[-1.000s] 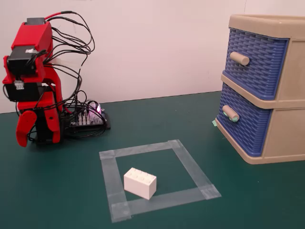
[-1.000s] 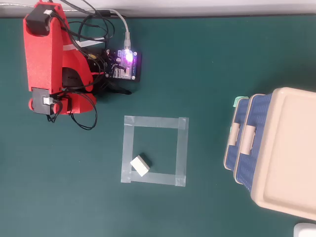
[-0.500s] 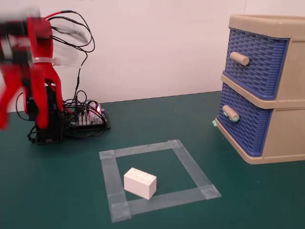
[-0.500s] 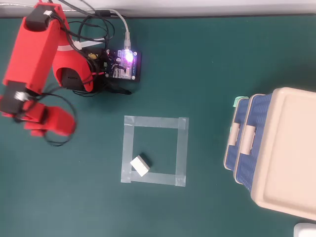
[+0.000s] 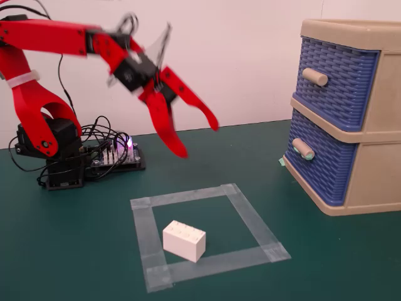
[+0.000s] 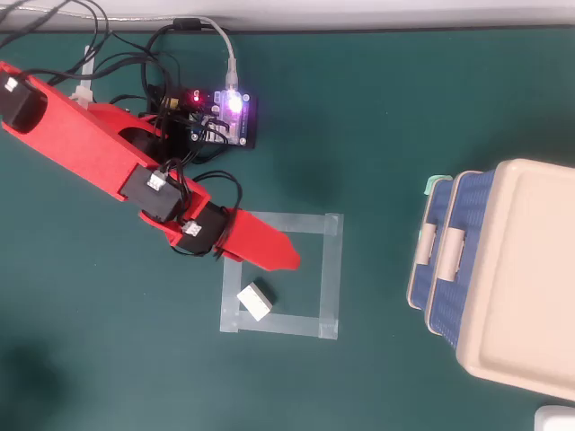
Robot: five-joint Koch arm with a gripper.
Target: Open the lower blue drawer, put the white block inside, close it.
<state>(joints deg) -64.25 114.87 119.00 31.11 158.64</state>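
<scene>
Hovering hand, spread, above white block

The drawer cabinet runs off the right edge in the fixed view, so its far side goes unseen. From overhead, its beige top covers both drawers; only slivers of blue front and the handles poke out on its left. The gripper smears with motion blur up near its clear moving part, away from the cabinet. Overhead, one red jaw lies over the other. The arm's base end is cut by the left edge there.
</scene>
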